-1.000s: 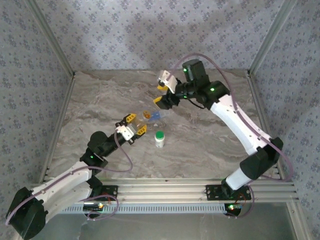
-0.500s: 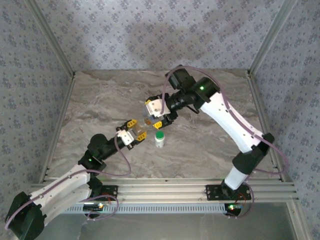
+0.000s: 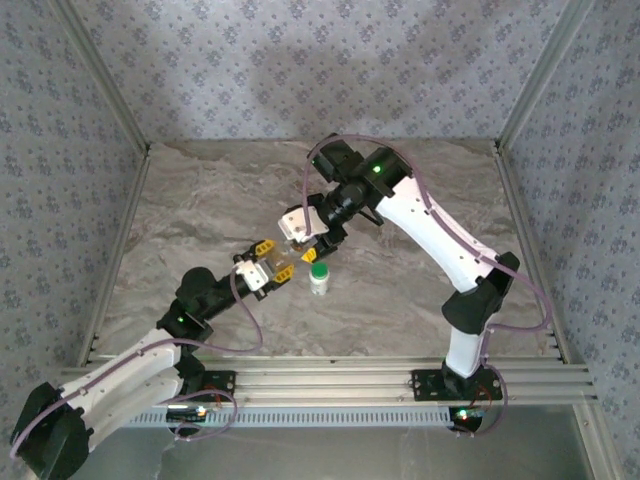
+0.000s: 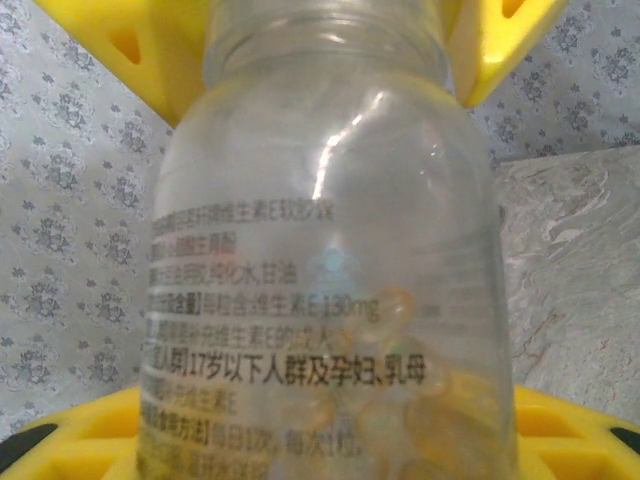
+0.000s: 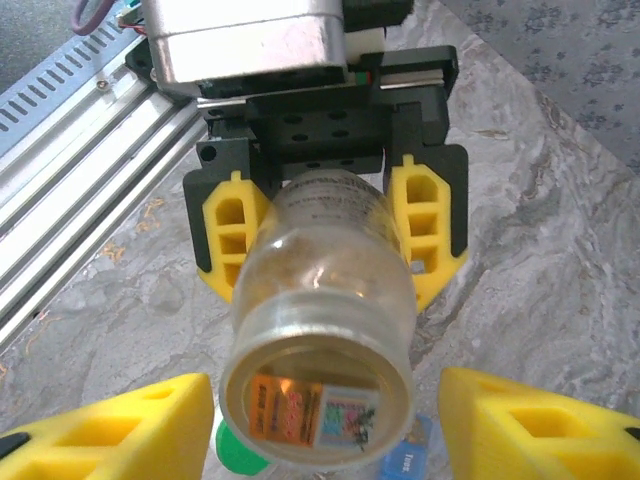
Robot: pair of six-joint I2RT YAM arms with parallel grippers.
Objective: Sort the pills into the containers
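A clear bottle [image 4: 330, 250] with printed text holds several translucent yellow pills [image 4: 440, 425] low inside it. My left gripper [image 4: 330, 440] is shut on the bottle's body, also seen in the right wrist view with its yellow fingers [image 5: 228, 240] pressed on both sides. The bottle's mouth [image 5: 315, 400] points at the right wrist camera. My right gripper [image 5: 320, 430] is open, and its jaws stand either side of the mouth with a gap on each side. In the top view the right gripper [image 3: 298, 243] sits just beyond the left gripper [image 3: 272, 265] at mid table.
A small white bottle with a green cap [image 3: 319, 277] stands upright just right of the held bottle, with its cap [image 5: 235, 458] under the right gripper. A blue pill box [image 5: 410, 457] lies beneath. Metal frame rails [image 5: 70, 150] run along the near edge.
The right arm swung from the back of the table down and left to the held bottle. Its jaws now straddle the bottle's mouth. The left gripper and bottle barely moved.
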